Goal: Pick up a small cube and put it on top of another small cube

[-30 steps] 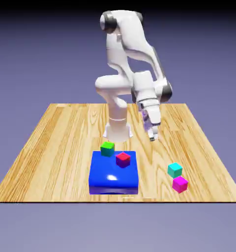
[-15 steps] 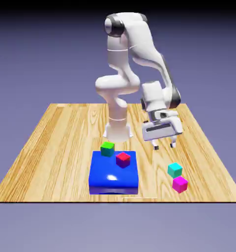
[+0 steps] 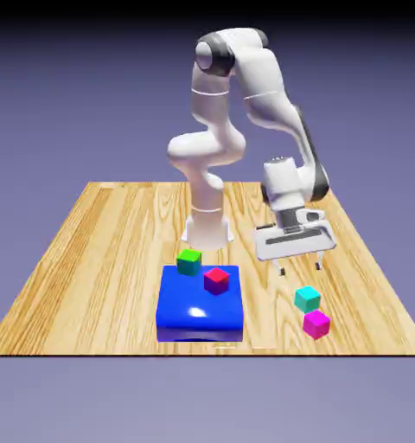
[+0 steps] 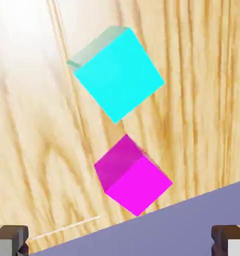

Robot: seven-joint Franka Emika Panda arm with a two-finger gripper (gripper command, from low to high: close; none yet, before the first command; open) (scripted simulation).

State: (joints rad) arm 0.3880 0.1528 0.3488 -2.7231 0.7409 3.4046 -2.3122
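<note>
Two plain-faced cubes, cyan [image 4: 119,75] and magenta [image 4: 139,185], face your wide-spread fingers [image 4: 10,239] above the streaky wood-grained table [image 4: 202,100].

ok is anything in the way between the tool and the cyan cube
Nothing visible stands between the open tool and the cyan cube. The magenta cube sits close beside the cyan one, on the side toward the exterior camera, so a finger might brush it on the way down.

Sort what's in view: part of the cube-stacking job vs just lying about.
Job:
- gripper
- cyan cube, likely
- one more cube; which, can't tell

Lying about:
- blue slab
- whichever of red, green, magenta cubes aren't used
</note>
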